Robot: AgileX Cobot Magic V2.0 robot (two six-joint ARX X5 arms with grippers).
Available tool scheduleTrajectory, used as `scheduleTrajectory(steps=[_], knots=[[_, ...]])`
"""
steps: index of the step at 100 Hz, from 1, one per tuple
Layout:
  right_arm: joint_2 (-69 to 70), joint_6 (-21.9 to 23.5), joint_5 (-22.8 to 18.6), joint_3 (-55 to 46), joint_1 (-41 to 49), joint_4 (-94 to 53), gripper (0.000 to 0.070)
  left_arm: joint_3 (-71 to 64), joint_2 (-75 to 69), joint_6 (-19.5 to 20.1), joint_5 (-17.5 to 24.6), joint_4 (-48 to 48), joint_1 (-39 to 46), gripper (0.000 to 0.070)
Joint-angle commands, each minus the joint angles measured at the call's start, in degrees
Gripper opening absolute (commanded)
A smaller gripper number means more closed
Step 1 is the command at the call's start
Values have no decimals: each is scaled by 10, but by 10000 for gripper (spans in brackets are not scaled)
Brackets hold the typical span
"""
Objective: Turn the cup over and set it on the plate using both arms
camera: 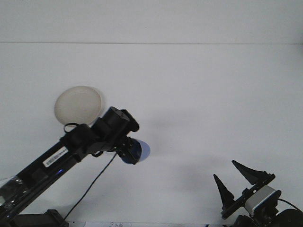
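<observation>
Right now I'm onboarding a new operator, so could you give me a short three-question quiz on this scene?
1. True or false: the blue cup rests on the plate.
2. Which gripper carries the cup? A) left gripper B) right gripper C) neither
3. Fill in: the right gripper's fingers stand ____, holding nothing.

Key:
1. False; the cup is held at the left arm's tip, right of and nearer than the plate.
2. A
3. open
</observation>
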Motion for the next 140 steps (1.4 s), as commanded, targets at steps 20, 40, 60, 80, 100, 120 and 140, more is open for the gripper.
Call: scheduleTrajectory(steps=[20,40,60,80,100,120,140], knots=[[2,-2,14,2,5,5,485,63,3,43,-22,-47,211,4],[2,3,14,2,5,5,486,70,46,26,-22,13,362,4],[2,9,14,2,5,0,486,111,139,-3,-21,8,432,5],[2,14,15,2,5,-5,486,154,217,-5,-21,9,445,5],[2,21,17,2,5,-9,485,163,265,-5,-21,16,445,5],[2,22,17,2,5,-12,485,163,279,-14,-21,37,445,27],[2,22,28,2,5,-12,485,163,279,-32,-20,49,445,309]])
